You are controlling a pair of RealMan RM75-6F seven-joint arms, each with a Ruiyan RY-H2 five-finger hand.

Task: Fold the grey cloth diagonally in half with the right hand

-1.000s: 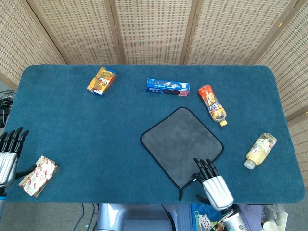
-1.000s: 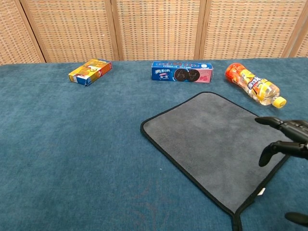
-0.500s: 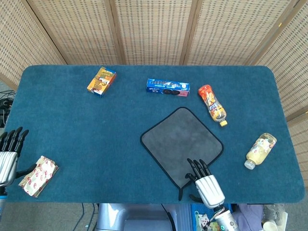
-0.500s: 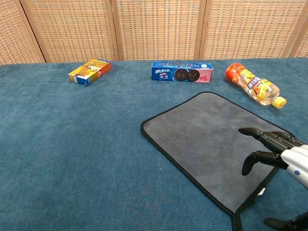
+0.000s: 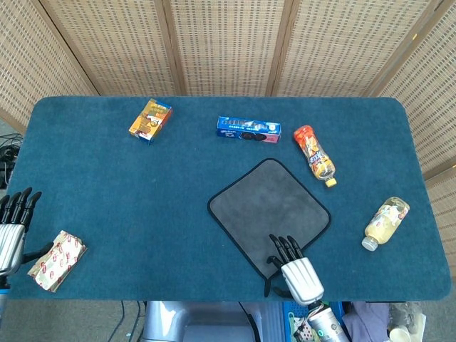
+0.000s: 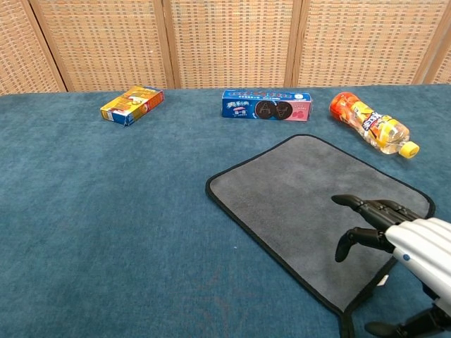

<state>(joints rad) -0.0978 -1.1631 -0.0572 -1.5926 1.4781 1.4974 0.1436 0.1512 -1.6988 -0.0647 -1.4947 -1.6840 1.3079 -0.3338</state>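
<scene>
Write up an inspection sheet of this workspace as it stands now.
Surface: blue carpeted table.
Job's things: grey cloth lies flat, unfolded, one corner toward the robot.
Clutter: yellow box, blue cookie pack, orange bottle and pale bottle lying down, red-patterned packet.
Hands: right hand over the cloth's near corner, fingers apart, holding nothing; left hand beside the packet, fingers apart.
Cables: dark cords off the table's left edge.
Surroundings: woven screen panels behind.
</scene>
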